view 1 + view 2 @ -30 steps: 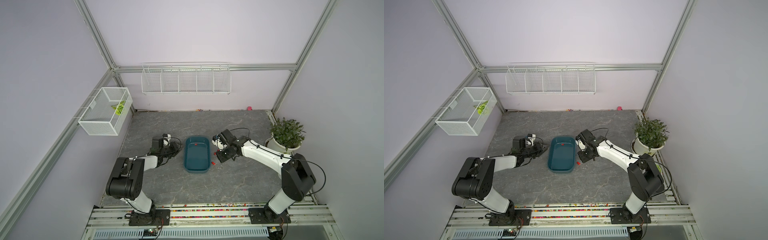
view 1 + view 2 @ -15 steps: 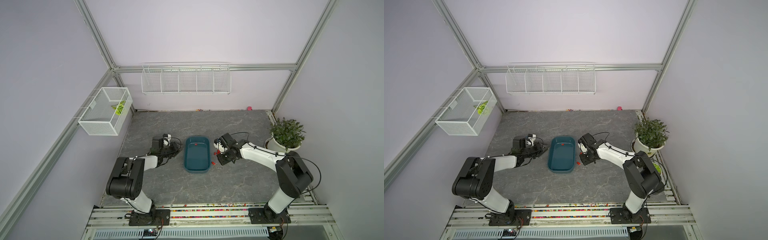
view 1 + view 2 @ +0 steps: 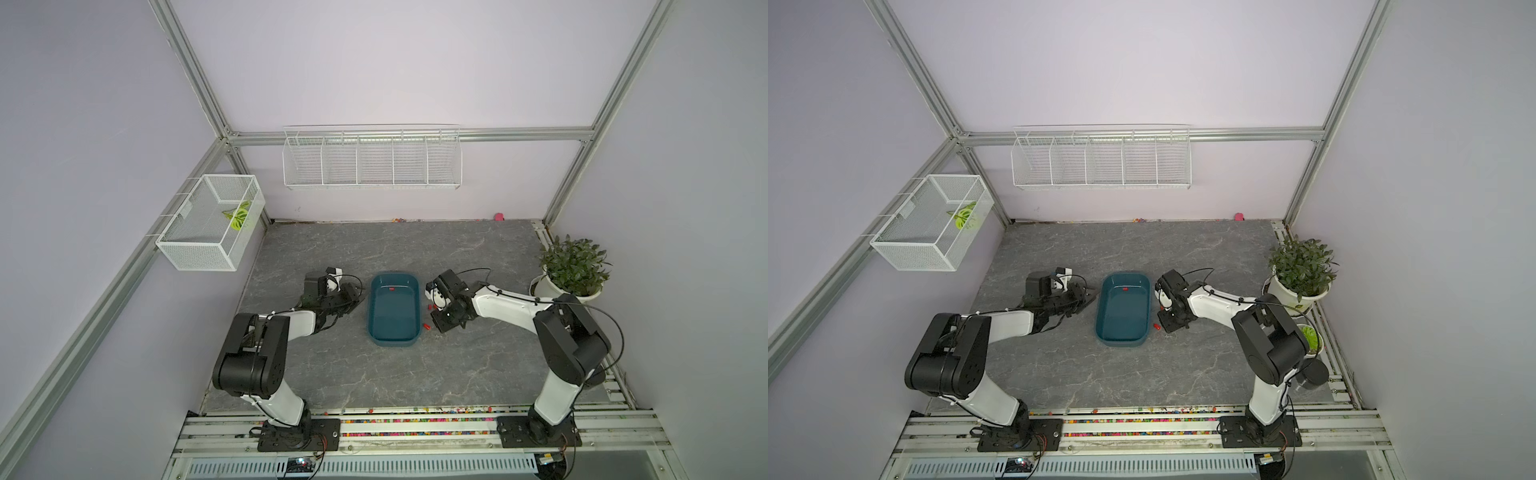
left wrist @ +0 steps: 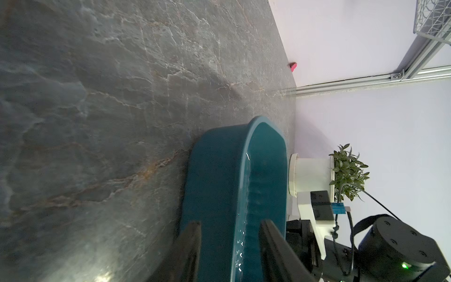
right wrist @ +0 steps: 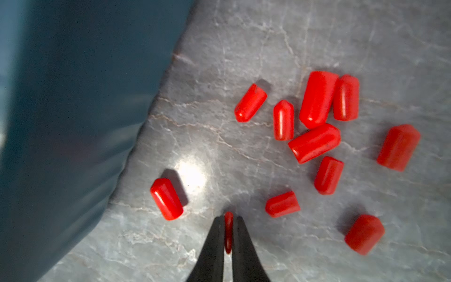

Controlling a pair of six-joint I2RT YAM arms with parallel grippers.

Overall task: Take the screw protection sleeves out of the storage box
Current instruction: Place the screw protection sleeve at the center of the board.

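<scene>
The dark teal storage box (image 3: 392,341) (image 3: 1121,341) sits mid-table, with one red sleeve (image 3: 390,288) near its far end. My left gripper (image 4: 231,224) (image 3: 360,297) is open and empty, short of the box's left wall (image 4: 214,171). Right of the box, several screw protection sleeves (image 5: 314,142) (image 3: 430,307) lie loose on the table, one (image 5: 166,199) close to the box wall (image 5: 73,97). My right gripper (image 5: 228,219) (image 3: 436,322) hangs just above that patch, shut on a red sleeve (image 5: 228,234) squeezed flat between its tips.
A potted plant (image 3: 573,270) stands at the table's right edge. A white mesh basket (image 3: 210,224) hangs on the left wall and a wire rack (image 3: 372,160) on the back wall. A pink blob (image 3: 498,216) lies at the back; coloured beads (image 3: 415,409) line the front rail.
The right arm has folded, its elbow swinging nearer, and its wrist has sunk toward the table right of the box. The left arm and the box have not moved.
</scene>
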